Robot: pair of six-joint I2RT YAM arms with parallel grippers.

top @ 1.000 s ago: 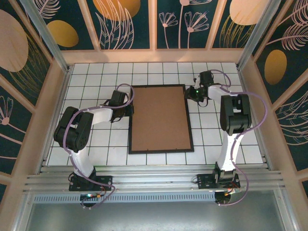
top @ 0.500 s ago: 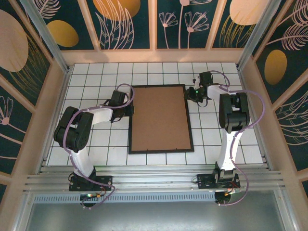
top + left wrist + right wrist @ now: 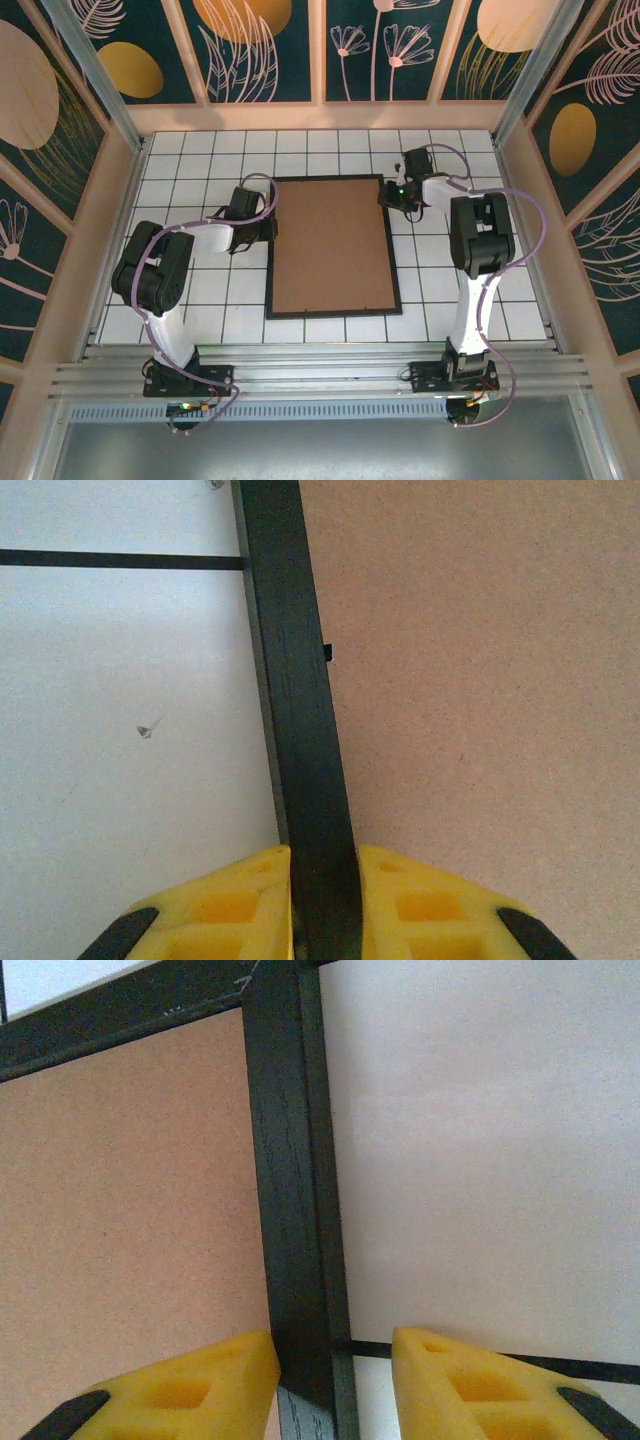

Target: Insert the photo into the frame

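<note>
The thin black frame [image 3: 334, 314] lies flat mid-table with a brown backing board [image 3: 332, 245] inside it. The photo is hidden. My left gripper [image 3: 266, 232] sits at the frame's left side. In the left wrist view its yellow fingers [image 3: 240, 900] press on both sides of the black rail [image 3: 300, 710], so my left gripper [image 3: 323, 890] is shut on the frame. My right gripper [image 3: 388, 197] is at the frame's far right corner. There my right gripper [image 3: 335, 1360] straddles the rail [image 3: 290, 1190], open, with a gap between the rail and the right finger [image 3: 450, 1370].
White tiled tabletop [image 3: 200, 160] surrounds the frame on all sides. Wooden walls [image 3: 330, 115] with patterned panels close in the back, left and right. A small black tab [image 3: 328, 652] on the frame's inner edge lies over the board [image 3: 480, 680].
My right gripper has come down a little at the frame's rail, and the right arm has shifted slightly left. The left gripper and the frame have stayed put.
</note>
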